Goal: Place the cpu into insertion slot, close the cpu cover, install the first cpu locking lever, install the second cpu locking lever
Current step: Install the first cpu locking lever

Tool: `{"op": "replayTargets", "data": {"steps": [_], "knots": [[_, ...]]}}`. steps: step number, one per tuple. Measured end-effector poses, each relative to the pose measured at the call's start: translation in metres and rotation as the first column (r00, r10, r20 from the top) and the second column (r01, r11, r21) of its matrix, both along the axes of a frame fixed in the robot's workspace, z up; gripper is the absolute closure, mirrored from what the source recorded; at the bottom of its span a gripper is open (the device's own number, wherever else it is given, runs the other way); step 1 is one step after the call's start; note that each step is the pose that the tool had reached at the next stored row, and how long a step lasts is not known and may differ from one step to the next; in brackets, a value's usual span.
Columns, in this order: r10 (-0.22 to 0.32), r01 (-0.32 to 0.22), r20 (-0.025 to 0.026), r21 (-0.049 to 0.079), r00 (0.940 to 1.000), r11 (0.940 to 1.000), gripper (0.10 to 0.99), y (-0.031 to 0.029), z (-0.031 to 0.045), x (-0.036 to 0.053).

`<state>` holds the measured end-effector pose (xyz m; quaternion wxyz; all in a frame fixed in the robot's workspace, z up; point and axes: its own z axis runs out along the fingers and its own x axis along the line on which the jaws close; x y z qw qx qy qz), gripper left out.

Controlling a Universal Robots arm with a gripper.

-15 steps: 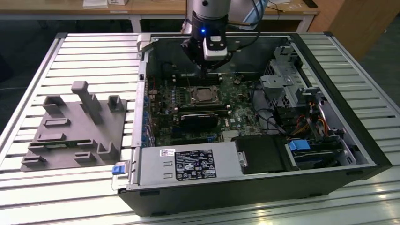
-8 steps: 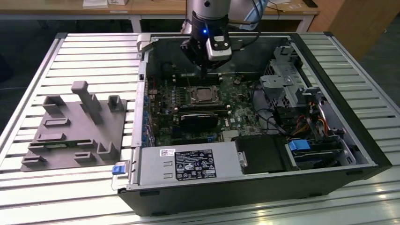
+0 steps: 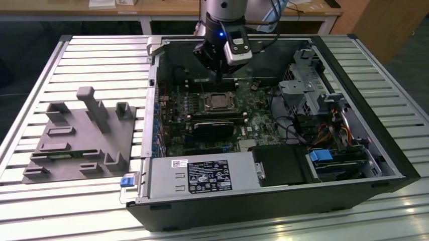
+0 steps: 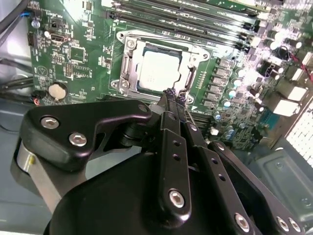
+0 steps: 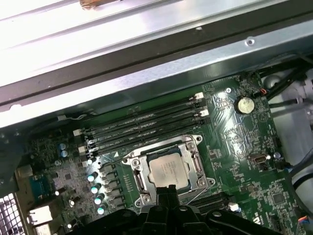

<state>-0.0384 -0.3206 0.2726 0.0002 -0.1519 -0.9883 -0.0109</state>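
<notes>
The cpu [image 3: 216, 102] lies flat in its socket on the green motherboard inside the open computer case; both wrist views show its pale metal top [image 4: 155, 71] [image 5: 168, 171]. The silvery cpu cover [image 4: 128, 45] [image 5: 194, 164] lies down around it as a frame. My gripper [image 3: 218, 80] hangs just above the socket, at the edge nearest the case's back wall in the exterior view. Its thin black fingertips [image 4: 172, 96] are pressed together with nothing between them, and they end at the socket frame's rim [image 5: 168, 188]. Whether they touch it is unclear.
Memory slots [image 5: 142, 127] run beside the socket. A black heatsink block [image 3: 214, 128] sits on its other side, and past that the power supply [image 3: 201, 175]. A drive cage and cables [image 3: 315, 95] fill the exterior view's right. A grey fixture [image 3: 80, 135] stands on the slatted table outside the case.
</notes>
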Motion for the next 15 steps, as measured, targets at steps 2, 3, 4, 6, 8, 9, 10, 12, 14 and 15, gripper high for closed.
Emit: {"op": "replayTargets", "data": {"steps": [2, 3, 4, 6, 8, 9, 10, 12, 14, 15], "knots": [[0.019, -0.019, 0.0007, 0.0, 0.9998, 0.9998, 0.98, 0.0, -0.0002, 0.0], [0.03, -0.03, 0.001, 0.0, 0.9996, 0.9996, 0.98, 0.0, -0.0002, 0.0], [0.042, -0.042, 0.0012, 0.0, 0.9991, 0.9991, 0.98, 0.0, -0.0002, 0.0], [0.065, -0.065, 0.0017, 0.0, 0.9979, 0.9979, 0.98, 0.0, -0.0003, 0.0], [0.085, -0.085, 0.0021, 0.0, 0.9964, 0.9964, 0.98, 0.0, -0.0004, 0.0], [0.089, -0.089, 0.0026, 0.0, 0.996, 0.996, 0.98, 0.0, -0.0005, -0.0002], [0.091, -0.091, 0.0036, 0.0, 0.9959, 0.9959, 0.98, 0.0, -0.0007, -0.001], [0.091, -0.091, 0.0054, 0.0, 0.9959, 0.9959, 0.98, 0.0, -0.0008, -0.0049], [0.091, -0.091, 0.0087, 0.0, 0.9959, 0.9959, 0.98, 0.0, -0.0008, -0.0104], [0.091, -0.091, 0.01, 0.001, 0.9958, 0.9959, 0.98, 0.0, -0.0009, -0.0128]]}}
